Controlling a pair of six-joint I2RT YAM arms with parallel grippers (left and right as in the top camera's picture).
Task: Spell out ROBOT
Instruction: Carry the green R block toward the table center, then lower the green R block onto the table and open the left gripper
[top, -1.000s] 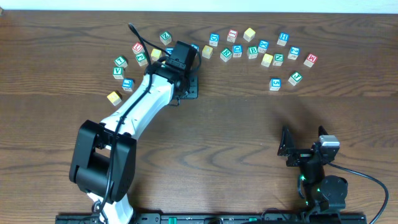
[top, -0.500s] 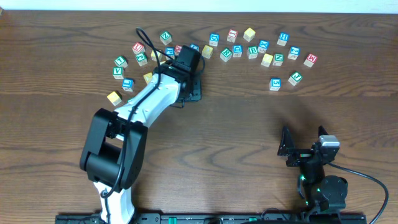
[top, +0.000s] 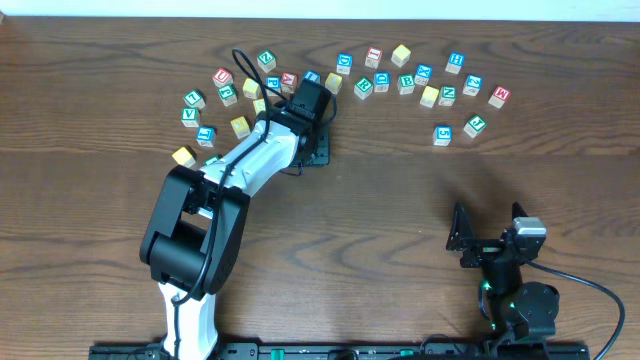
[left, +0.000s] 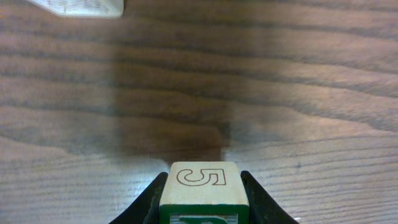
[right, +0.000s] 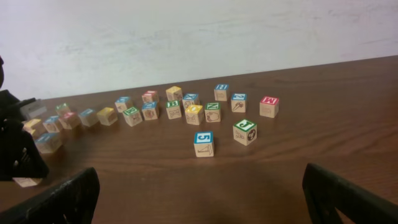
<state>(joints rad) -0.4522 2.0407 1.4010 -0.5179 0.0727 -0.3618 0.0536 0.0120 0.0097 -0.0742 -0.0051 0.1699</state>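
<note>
Seen from overhead, the left gripper (top: 313, 148) sat just toward 12 o'clock of the table's (top: 400, 250) centre, at the end of the white arm reaching up from 7 o'clock. In the left wrist view its fingers (left: 256, 198) were clamped on either side of a held cube (left: 204, 180), pale wood with an outlined 5 on the upper face and a green-edged face toward the camera whose letter could not be read. Whether this cube touched the wood below could not be told. The right gripper (right: 200, 180) stayed raised at about 3 o'clock, its two fingers spread wide with only bare tabletop between them. The other cubes lay in a loose arc from 10 o'clock round to 2 o'clock. The green J cube (top: 476, 125) stood at 2 o'clock, at the near edge of that arc, with a blue 5 cube (top: 442, 134) close at its 9 o'clock but apart from it. The green B cube (top: 406, 82) sat at 1 o'clock among its neighbours. Yellow-faced cubes (top: 401, 54) were scattered along the arc: one at 1 o'clock by the far edge, one at 2 o'clock, one near 12 o'clock, and two more out at 10 o'clock beside the left arm. Several blue-lettered cubes were present, too small to tell which carried a T.
</note>
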